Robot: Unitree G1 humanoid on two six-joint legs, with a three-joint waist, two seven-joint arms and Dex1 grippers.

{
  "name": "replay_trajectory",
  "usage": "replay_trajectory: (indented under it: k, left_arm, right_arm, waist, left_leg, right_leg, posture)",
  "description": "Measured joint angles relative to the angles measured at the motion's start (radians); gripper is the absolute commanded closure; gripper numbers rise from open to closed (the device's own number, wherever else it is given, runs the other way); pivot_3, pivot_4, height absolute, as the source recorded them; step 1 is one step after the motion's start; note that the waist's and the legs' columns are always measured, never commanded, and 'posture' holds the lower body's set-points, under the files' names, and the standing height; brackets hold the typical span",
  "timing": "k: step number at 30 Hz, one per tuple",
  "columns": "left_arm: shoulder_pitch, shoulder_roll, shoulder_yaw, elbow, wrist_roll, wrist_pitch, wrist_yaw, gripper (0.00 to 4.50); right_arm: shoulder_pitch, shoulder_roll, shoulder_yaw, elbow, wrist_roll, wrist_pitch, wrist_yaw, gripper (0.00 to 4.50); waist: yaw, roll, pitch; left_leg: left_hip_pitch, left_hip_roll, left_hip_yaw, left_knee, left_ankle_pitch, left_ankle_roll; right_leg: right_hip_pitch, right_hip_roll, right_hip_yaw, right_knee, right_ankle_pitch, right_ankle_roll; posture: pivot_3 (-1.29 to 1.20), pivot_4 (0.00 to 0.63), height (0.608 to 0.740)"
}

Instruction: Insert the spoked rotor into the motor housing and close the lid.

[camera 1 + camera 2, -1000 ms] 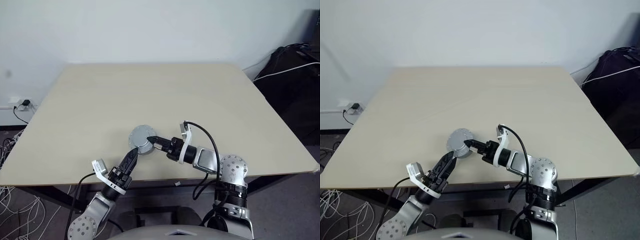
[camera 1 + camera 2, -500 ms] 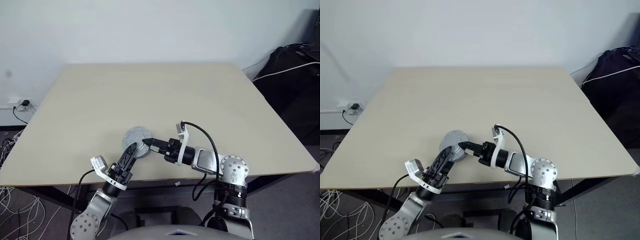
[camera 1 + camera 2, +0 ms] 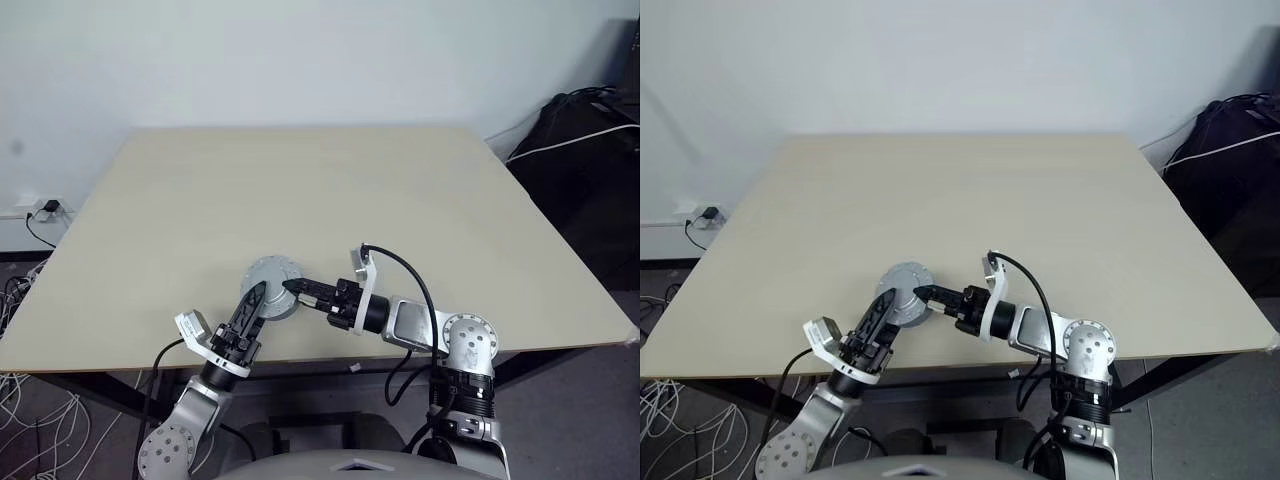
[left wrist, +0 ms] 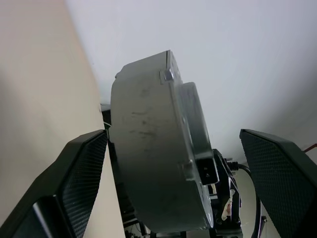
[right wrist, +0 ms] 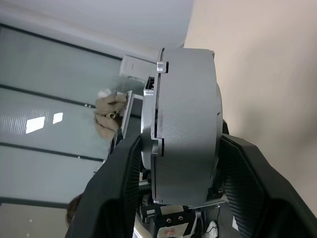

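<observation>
Left hand (image 3: pixel 253 296) raised to one motor housing (image 3: pixel 271 277), right hand (image 3: pixel 289 286) gripping it

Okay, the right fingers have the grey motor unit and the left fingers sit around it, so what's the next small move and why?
Probably close the left gripper on the motor unit. Its fingers stand apart, with a visible gap on one side, while the right gripper clamps the unit well above the table.

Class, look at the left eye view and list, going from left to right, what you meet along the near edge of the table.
Left tool → round grey motor assembly → right tool.
</observation>
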Motion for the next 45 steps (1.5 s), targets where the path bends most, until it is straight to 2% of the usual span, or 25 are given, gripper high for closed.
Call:
replay_trajectory:
  k: [4, 21, 28, 29, 45]
  left_arm:
    - [-0.003, 0.001, 0.0, 0.012, -0.013, 0.013, -0.007, 2.13]
    - [-0.011, 0.005, 0.005, 0.036, -0.028, 0.011, -0.015, 2.2]
    - [-0.008, 0.006, 0.001, 0.036, 0.0, 0.013, -0.014, 2.35]
    - [-0.007, 0.006, 0.0, 0.036, 0.002, 0.014, -0.014, 2.36]
    - [-0.004, 0.004, 0.001, 0.036, 0.011, 0.014, -0.014, 2.38]
  right_arm:
    - [0.006, -0.005, 0.012, 0.002, 0.015, -0.015, -0.002, 2.39]
    - [0.031, -0.016, 0.064, 0.002, 0.021, -0.102, -0.009, 2.39]
    - [0.036, -0.027, 0.076, 0.002, 0.015, -0.15, 0.009, 0.16]
    - [0.036, -0.029, 0.078, 0.002, 0.016, -0.155, 0.009, 0.0]
    - [0.036, -0.037, 0.098, 0.012, -0.012, -0.214, -0.03, 0.0]
  waist:
    - [0.0, 0.0, 0.0]
    - [-0.001, 0.0, 0.0]
    - [-0.001, -0.001, -0.001]
    - [-0.001, -0.001, -0.001]
    - [-0.001, -0.001, -0.001]
  left_leg:
    - [0.0, 0.0, 0.0, 0.0, 0.0, 0.0]
    - [0.0, 0.0, 0.0, 0.0, 0.0, 0.0]
    - [0.0, 0.0, 0.0, 0.001, 0.0, 0.0]
    - [0.0, 0.0, 0.0, 0.001, 0.0, 0.0]
    - [0.0, 0.0, 0.0, 0.001, 0.0, 0.0]
  right_leg:
    - [0.0, 0.0, 0.0, 0.0, 0.0, 0.0]
    - [0.0, 0.0, 0.0, 0.0, 0.0, 0.001]
    - [0.0, 0.0, 0.0, 0.0, 0.0, 0.001]
    - [0.0, 0.0, 0.0, 0.0, 0.0, 0.001]
    - [0.0, 0.0, 0.0, 0.0, 0.0, 0.001]
  posture:
    - [0.0, 0.0, 0.74]
    - [0.0, 0.0, 0.74]
    - [0.0, 0.0, 0.74]
    - [0.0, 0.0, 0.74]
    - [0.0, 0.0, 0.74]
